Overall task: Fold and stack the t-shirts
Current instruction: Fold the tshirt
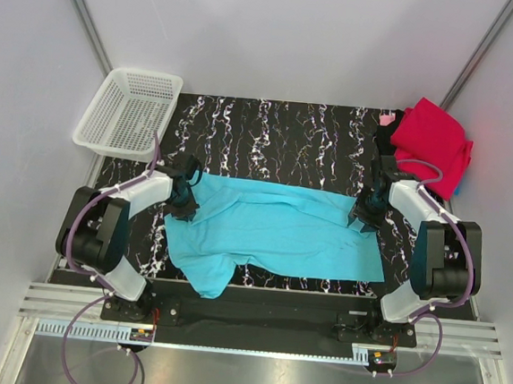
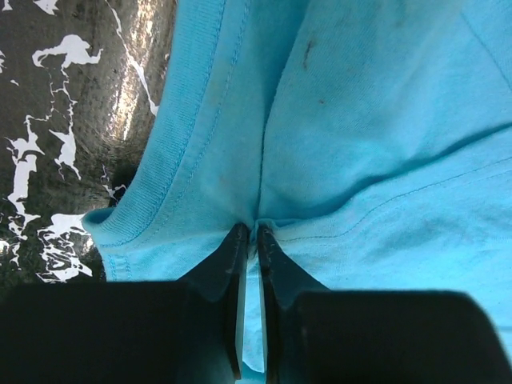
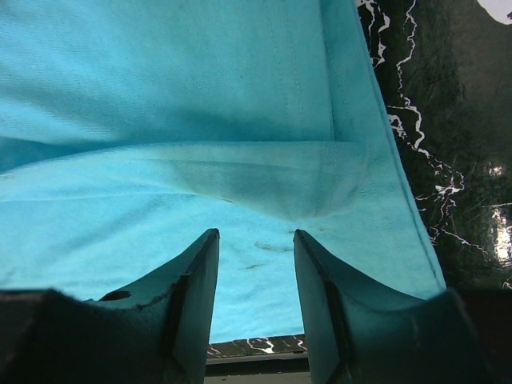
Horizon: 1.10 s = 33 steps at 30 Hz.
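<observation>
One blue shirt (image 1: 280,234): plain turquoise, spread crosswise on the table (image 1: 271,126) between my two arms, rumpled at its left end, one part reaching the near edge.
Red shirt (image 1: 434,140): bunched at the far right corner, apart from the blue one.
Room: bare marbled top beyond the blue shirt; basket (image 1: 129,109) at the far left corner.
Left gripper (image 1: 183,205): almost closed, pinching a pucker of blue cloth beside the collar (image 2: 152,192); my wrist view shows this best.
Right gripper (image 1: 362,217): fingers apart over the cloth near a hemmed edge, nothing gripped.

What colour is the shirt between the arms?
The shirt is turquoise blue; the top view shows it best.
</observation>
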{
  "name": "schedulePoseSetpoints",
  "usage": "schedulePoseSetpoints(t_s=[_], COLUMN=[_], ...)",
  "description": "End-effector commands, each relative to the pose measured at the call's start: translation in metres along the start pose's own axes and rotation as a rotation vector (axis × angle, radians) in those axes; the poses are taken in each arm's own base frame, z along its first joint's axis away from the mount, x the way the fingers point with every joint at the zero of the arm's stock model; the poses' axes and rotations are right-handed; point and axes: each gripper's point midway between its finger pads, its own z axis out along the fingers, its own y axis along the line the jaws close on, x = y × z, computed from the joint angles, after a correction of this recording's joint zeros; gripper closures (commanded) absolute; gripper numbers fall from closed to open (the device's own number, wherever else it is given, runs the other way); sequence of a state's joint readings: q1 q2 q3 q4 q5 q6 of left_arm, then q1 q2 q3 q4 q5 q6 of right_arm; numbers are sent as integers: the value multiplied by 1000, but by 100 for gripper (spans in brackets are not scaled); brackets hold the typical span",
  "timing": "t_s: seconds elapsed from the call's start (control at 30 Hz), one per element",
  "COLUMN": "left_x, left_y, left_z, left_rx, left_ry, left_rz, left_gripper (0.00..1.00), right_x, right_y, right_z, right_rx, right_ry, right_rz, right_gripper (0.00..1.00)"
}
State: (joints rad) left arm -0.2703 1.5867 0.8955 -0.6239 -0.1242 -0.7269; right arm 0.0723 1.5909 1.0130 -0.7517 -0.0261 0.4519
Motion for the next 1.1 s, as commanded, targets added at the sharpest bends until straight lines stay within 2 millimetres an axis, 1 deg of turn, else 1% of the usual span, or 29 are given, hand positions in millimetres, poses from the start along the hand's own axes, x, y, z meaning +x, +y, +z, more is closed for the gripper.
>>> schedulePoseSetpoints(t_s=[0.0, 0.03, 0.07, 0.1, 0.17, 0.2, 0.3, 0.33, 0.37, 0.4, 0.43, 0.5, 0.53, 0.57, 0.63, 0.67, 0.77, 0.8, 1.07], left_x=[-10, -11, -16, -16, -20, -23, -27, -27, -27, -26, -25, -24, -23, -21, -21, -20, -17, -19, -11], left_y=[-4, -2, -3, 2, 3, 5, 3, 2, 0, -2, -1, -1, 0, 2, 4, 5, 6, 3, -2], left_z=[-4, -7, -13, -17, -26, -35, -47, -47, -47, -46, -43, -39, -37, -35, -33, -32, -28, -26, -12], left_rx=[11, 6, 8, -9, -14, -11, 17, 22, 30, 35, 28, 19, 11, 3, -8, -9, -11, 2, 12], left_ry=[-37, -42, -58, -61, -81, -102, -129, -127, -125, -114, -104, -96, -91, -86, -90, -89, -84, -88, -40], left_rz=[4, 5, 6, 10, 11, 10, 11, 13, 14, 18, 19, 21, 20, 20, 16, 13, 18, 17, 13], left_gripper=[89, 89, 82, 78, 75, 73, 72, 72, 75, 78, 85, 89, 89, 85, 72, 70, 68, 67, 68], right_x=[-2, -2, -3, -2, -3, -3, -3, -2, -2, -2, -2, -2, -2, -2, -1, -2, -1, -1, -2], right_y=[1, 1, 1, 2, 3, 3, 3, 3, 3, 3, 4, 4, 4, 3, 3, 2, 3, 2, 1], right_z=[2, 1, 1, 1, 0, 0, 0, 0, -1, -1, -2, -3, -3, -3, -3, -3, -2, -1, -3], right_rx=[3, 3, 1, -2, -4, -4, -7, -7, -7, -9, -13, -13, -13, -13, -10, -10, -9, -7, 0], right_ry=[-11, -10, -12, -13, -13, -13, -15, -15, -13, -15, -19, -19, -22, -20, -18, -18, -16, -13, -22], right_rz=[-11, -11, -7, -7, -7, -4, -5, -5, -4, -5, -7, -7, -9, -9, -13, -12, -15, -15, -21], right_gripper=[50, 50, 50, 50, 50, 50, 51, 50, 50, 51, 51, 51, 50, 50, 51, 50, 51, 51, 51])
